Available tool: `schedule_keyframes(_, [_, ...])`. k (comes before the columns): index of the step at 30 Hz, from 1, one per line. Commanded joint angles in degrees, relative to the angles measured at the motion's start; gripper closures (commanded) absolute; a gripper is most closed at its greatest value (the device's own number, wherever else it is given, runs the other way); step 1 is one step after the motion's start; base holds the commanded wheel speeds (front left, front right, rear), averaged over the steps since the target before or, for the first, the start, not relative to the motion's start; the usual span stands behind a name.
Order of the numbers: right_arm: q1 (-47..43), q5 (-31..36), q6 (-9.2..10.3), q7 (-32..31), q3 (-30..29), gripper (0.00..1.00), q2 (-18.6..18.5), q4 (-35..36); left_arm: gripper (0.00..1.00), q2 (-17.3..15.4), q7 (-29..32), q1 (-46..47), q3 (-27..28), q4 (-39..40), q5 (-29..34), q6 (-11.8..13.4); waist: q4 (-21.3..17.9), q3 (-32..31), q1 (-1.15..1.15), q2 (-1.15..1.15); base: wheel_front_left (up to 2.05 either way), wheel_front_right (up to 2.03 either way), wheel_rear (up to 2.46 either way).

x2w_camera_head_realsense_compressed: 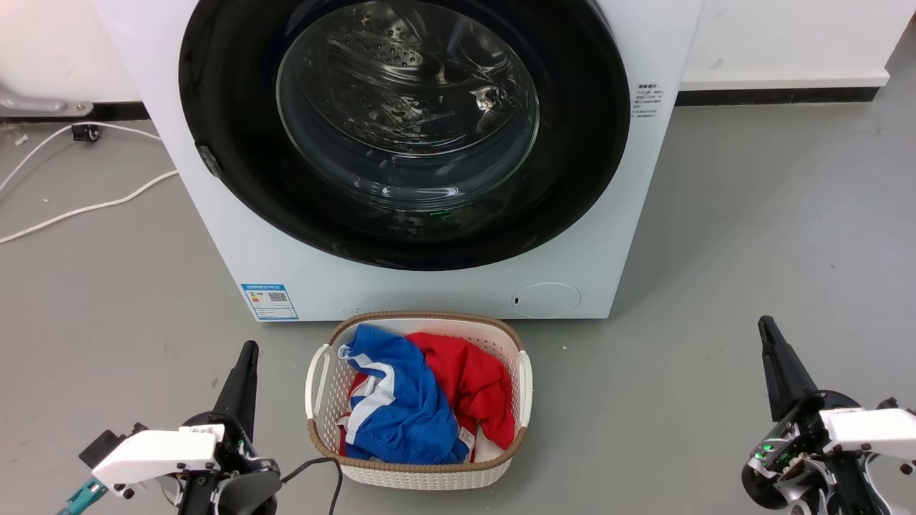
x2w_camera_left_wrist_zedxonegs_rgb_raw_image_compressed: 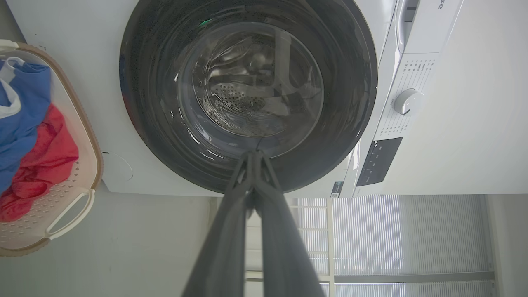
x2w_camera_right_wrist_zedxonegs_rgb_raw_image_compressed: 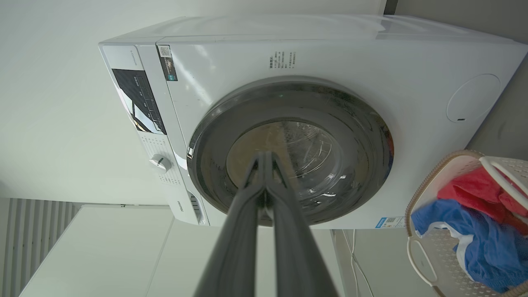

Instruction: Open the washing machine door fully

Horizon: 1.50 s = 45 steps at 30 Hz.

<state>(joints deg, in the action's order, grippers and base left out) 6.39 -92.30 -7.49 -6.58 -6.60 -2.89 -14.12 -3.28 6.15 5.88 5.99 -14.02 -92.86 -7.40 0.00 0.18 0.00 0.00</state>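
Note:
The washing machine door (x2w_camera_head_realsense_compressed: 236,107) is a big round glossy black disc with a clear glass bowl centre, lying flat against the white machine's front, closed. The door (x2w_camera_left_wrist_zedxonegs_rgb_raw_image_compressed: 156,103) fills the upper part of the left wrist view, and the door (x2w_camera_right_wrist_zedxonegs_rgb_raw_image_compressed: 367,136) sits mid-frame in the right wrist view. My left gripper (x2w_camera_head_realsense_compressed: 248,348) is low at the left, shut, well short of the machine. My right gripper (x2w_camera_head_realsense_compressed: 764,323) is low at the right, also shut. In the wrist views each pair of fingertips meets, left gripper (x2w_camera_left_wrist_zedxonegs_rgb_raw_image_compressed: 255,153) and right gripper (x2w_camera_right_wrist_zedxonegs_rgb_raw_image_compressed: 264,154), with nothing between them.
A white woven basket (x2w_camera_head_realsense_compressed: 318,379) with blue and red clothes stands on the grey floor just before the machine, between my arms. White cables (x2w_camera_head_realsense_compressed: 86,207) lie on the floor at the left. A small round white flap (x2w_camera_head_realsense_compressed: 546,300) sits low on the machine's front.

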Motion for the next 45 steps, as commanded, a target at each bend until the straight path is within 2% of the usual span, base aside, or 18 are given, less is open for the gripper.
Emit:
schedule_keyframes(1, [-0.4, -0.2, 0.00, 0.0, 0.0, 1.00, 0.1, 0.2, 1.00, 0.0, 0.2, 0.6, 0.2, -0.1, 0.4, -0.2, 0.0, 0.0, 0.00, 0.00, 0.00, 0.00, 0.00])
schedule_keyframes(2, [-0.4, -0.2, 0.00, 0.0, 0.0, 1.00, 0.1, 0.2, 1.00, 0.0, 0.2, 0.6, 0.2, -0.1, 0.4, -0.2, 0.0, 0.0, 0.00, 0.00, 0.00, 0.00, 0.00])
schedule_keyframes(3, [-0.4, -0.2, 0.00, 0.0, 0.0, 0.00, 0.1, 0.2, 0.00, 0.1, 0.2, 0.6, 0.2, -0.1, 0.4, -0.2, 0.0, 0.0, 0.00, 0.00, 0.00, 0.00, 0.00])
schedule_keyframes(18, [-1.9, 0.8, 0.00, 2.9, 2.3, 0.00, 0.0, 2.8, 0.00, 0.2, -3.6, -0.6, -3.7, 2.2, 0.9, 0.0, -0.1, 0.0, 0.00, 0.00, 0.00, 0.00, 0.00])
schedule_keyframes(26, [-2.3, 5.2, 0.00, 5.4, 3.6, 0.00, -1.3, 3.7, 0.00, 0.1, -5.7, -0.9, -5.1, 3.9, 6.0, 0.0, -0.2, 0.1, 0.00, 0.00, 0.00, 0.00, 0.00])
schedule_keyframes(35, [-1.9, 18.0, -0.01, 7.9, 4.5, 0.00, -2.2, 4.3, 0.00, -0.4, -7.7, -0.8, -6.5, 5.6, 18.9, 0.0, -0.3, 0.1, 0.00, 0.00, 0.00, 0.00, 0.00])
schedule_keyframes(36, [-1.8, 22.6, -0.01, 8.5, 4.7, 0.00, -2.0, 4.7, 0.00, -0.6, -8.4, -1.0, -6.9, 5.6, 24.0, 0.0, -0.3, 0.1, 0.00, 0.00, 0.00, 0.00, 0.00])
schedule_keyframes(45, [-2.0, 37.2, -0.02, 8.8, 4.3, 0.00, -1.5, 5.9, 0.00, -0.9, -10.2, -1.4, -7.7, 6.1, 39.9, 0.1, -0.4, 0.0, 0.00, 0.00, 0.00, 0.00, 0.00])
